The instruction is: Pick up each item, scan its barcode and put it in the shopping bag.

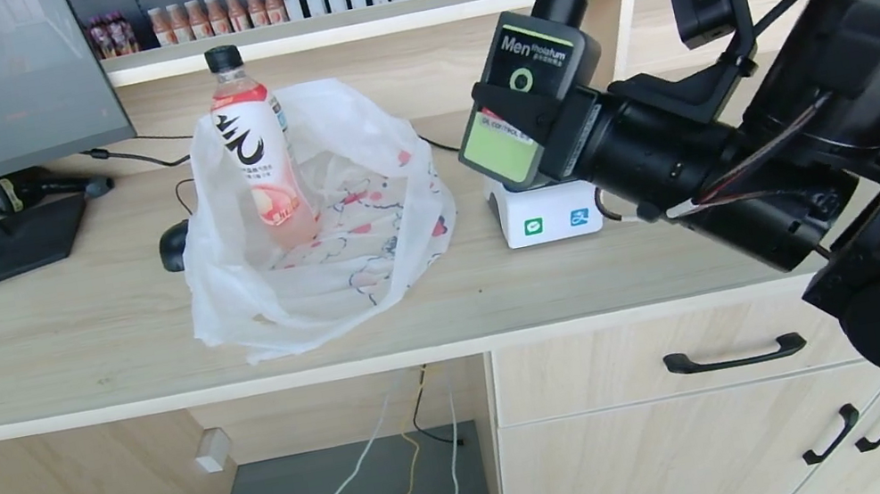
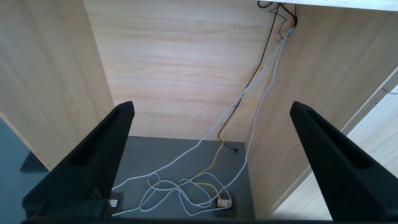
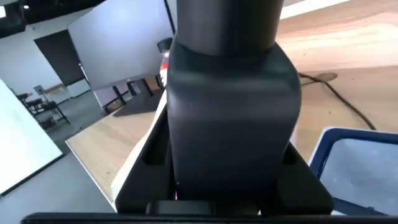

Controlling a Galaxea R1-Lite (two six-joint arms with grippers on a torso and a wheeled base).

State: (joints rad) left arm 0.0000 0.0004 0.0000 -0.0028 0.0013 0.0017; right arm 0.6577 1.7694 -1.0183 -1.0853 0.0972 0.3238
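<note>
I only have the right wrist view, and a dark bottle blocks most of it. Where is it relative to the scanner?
Observer: In the head view, the right end effector holds the black pump bottle tilted, seemingly just above the white scanner box.
Operator: Is anything in the bag yet?
Observer: Yes, a pink drink bottle stands upright in the white shopping bag.
Operator: And the left arm?
Observer: The left end effector is open and faces loose cables on the floor below the counter.
</note>
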